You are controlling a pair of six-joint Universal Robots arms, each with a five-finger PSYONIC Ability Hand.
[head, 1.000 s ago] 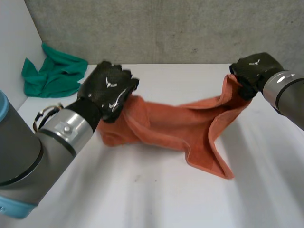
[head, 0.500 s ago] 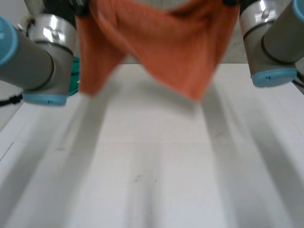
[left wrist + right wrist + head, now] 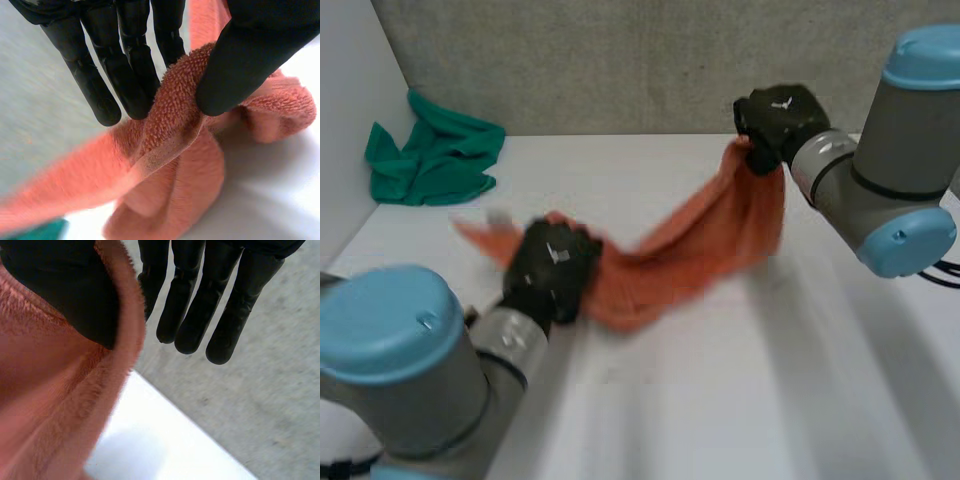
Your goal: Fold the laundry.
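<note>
An orange towel (image 3: 700, 240) sags between two robot hands over a white desk (image 3: 740, 400). The left robot hand (image 3: 552, 272) pinches one end low, and the right robot hand (image 3: 778, 118) pinches the other end high, probably to spread it for folding. A green cloth (image 3: 435, 155) lies crumpled well apart.
</note>
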